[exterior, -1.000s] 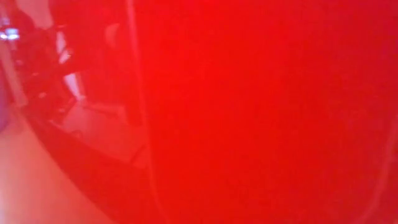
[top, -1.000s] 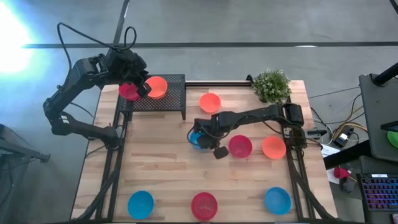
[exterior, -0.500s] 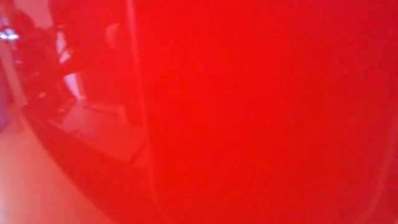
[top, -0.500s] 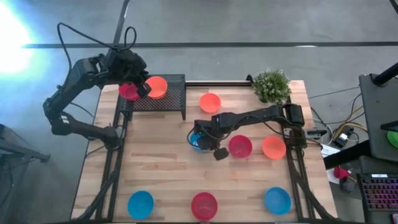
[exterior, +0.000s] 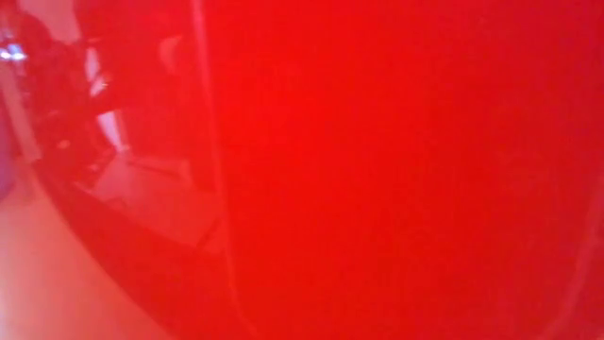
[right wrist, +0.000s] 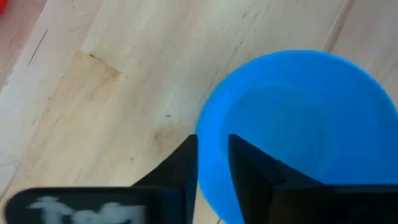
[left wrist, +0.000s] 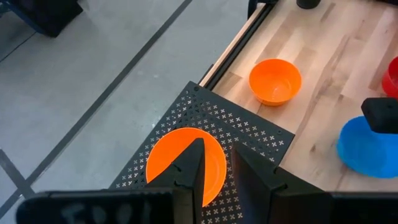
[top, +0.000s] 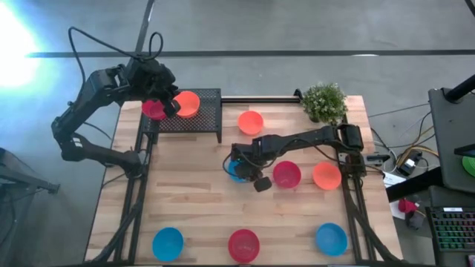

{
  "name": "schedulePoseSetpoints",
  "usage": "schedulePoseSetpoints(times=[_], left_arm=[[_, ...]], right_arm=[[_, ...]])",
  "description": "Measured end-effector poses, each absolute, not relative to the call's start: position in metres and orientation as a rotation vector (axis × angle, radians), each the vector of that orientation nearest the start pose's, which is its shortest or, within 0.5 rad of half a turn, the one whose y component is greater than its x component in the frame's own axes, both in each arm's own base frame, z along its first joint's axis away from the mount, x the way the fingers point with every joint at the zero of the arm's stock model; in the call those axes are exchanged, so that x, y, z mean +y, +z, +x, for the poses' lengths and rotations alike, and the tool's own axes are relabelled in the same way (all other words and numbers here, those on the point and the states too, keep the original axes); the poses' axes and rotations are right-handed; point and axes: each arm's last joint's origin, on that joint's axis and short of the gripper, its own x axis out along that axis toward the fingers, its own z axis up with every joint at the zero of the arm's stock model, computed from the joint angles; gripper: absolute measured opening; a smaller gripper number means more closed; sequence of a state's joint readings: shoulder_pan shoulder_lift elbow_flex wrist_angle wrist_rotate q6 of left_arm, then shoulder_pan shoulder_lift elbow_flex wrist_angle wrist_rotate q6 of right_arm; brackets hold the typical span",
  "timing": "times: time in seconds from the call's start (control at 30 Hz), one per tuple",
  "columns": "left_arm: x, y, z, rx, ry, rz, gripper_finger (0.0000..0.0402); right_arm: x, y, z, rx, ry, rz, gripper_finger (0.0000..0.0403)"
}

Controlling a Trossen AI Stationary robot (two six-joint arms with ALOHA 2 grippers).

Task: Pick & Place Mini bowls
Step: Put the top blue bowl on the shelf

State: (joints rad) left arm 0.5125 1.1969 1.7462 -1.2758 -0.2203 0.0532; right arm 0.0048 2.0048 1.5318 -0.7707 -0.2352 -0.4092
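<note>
At table centre, right hand (top: 245, 172) fingers straddle blue bowl (right wrist: 298, 130) rim, grip unclear.

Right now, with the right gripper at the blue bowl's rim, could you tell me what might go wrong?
The right gripper straddles the blue bowl only at its rim, so the bowl could tip or slip when lifted. The red bowl sits close beside it and might get nudged.
</note>
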Motion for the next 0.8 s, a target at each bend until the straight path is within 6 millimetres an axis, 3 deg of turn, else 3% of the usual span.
schedulePoseSetpoints(times=[0.13,0.3,0.53,0.8], left_arm=[[0.09,0.464,0.148,0.755,0.676,-0.061,0.0078],[0.089,0.464,0.148,0.756,0.647,-0.072,0.0078],[0.087,0.463,0.148,0.784,0.605,-0.035,0.0078],[0.081,0.451,0.158,0.832,0.541,-0.016,0.0078]], right_arm=[[0.008,0.198,0.406,1.163,0.453,-0.213,0.0116],[0.008,0.218,0.4,1.119,0.427,-0.195,0.0131],[0.007,0.267,0.38,1.033,0.324,-0.125,0.0132],[0.0,0.326,0.335,0.957,0.234,-0.183,0.0132]])
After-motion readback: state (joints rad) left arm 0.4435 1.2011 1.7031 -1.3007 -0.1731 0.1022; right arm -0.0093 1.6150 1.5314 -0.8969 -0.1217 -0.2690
